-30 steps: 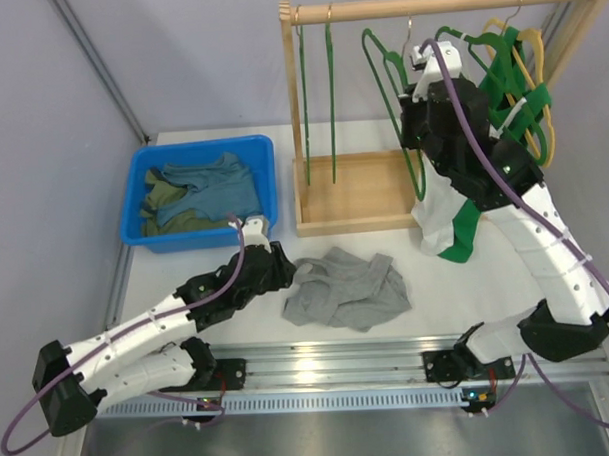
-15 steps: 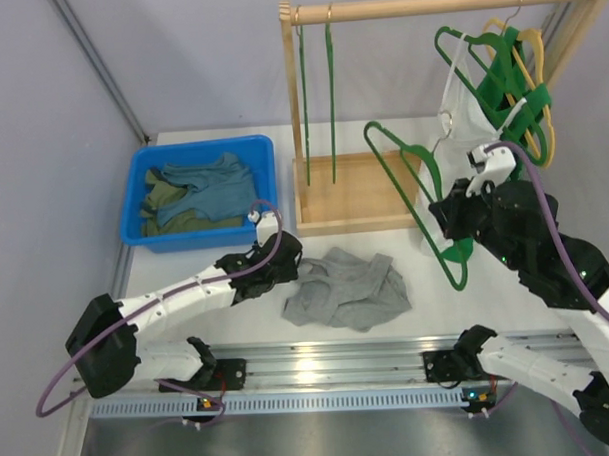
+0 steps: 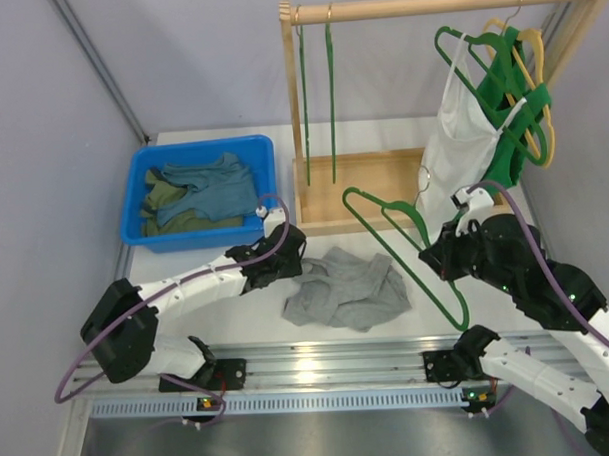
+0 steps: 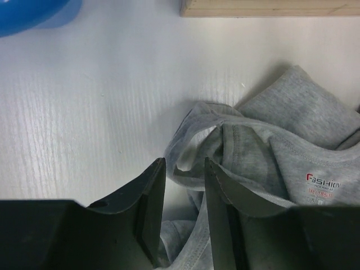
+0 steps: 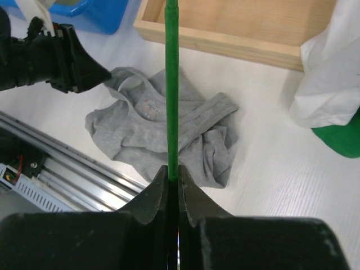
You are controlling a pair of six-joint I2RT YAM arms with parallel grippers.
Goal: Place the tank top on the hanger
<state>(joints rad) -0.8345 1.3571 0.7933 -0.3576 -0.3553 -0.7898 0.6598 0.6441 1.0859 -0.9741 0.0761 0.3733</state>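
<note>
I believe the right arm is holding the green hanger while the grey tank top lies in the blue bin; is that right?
Not quite: the grey tank top lies on the table, not in the blue bin, as the top view shows. The right fingers do hold the green hanger.

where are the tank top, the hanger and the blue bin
tank top point(image 3: 349, 291), top view, middle of the crumpled cloth
hanger point(image 5: 171, 84), right wrist view, its green bar
blue bin point(image 3: 185, 238), top view, near wall

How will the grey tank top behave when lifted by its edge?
Probably floppy: the grey tank top lies crumpled in soft folds, so it should droop from the left gripper. Likely light; lifted by one looped edge, it may bunch rather than spread.
</note>
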